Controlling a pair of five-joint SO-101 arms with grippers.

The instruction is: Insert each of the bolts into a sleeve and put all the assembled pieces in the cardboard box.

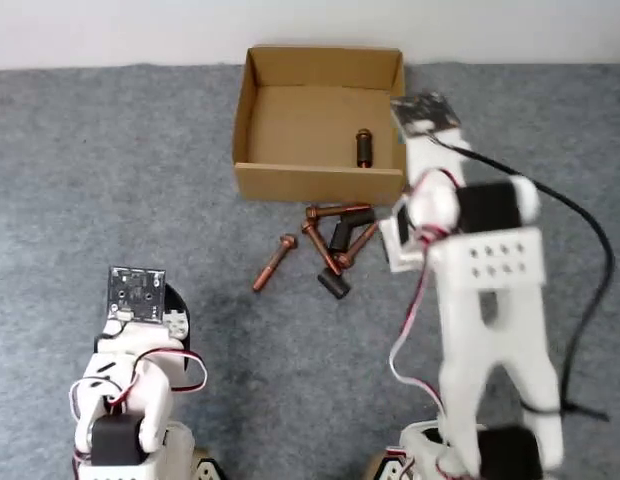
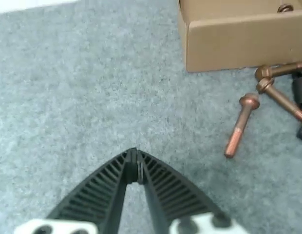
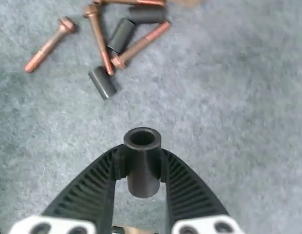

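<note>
My right gripper (image 3: pixel 141 155) is shut on a black sleeve (image 3: pixel 142 168), held with its open bore showing, above the grey carpet a short way from the pile. The pile holds several copper bolts (image 3: pixel 137 46) and three loose black sleeves (image 3: pixel 102 82), lying just in front of the cardboard box (image 1: pixel 320 182). One bolt (image 1: pixel 275 262) lies apart on the pile's left side. Inside the box rests one bolt fitted in a sleeve (image 1: pixel 363 148). My left gripper (image 2: pixel 136 165) is shut with nothing in it, low over bare carpet, well to the left of the pile.
The right arm (image 1: pixel 485 270) stands beside the pile, reaching up towards the box's right corner, with a black cable trailing off to the right. The left arm (image 1: pixel 135 340) sits at the near left. Grey carpet covers the table.
</note>
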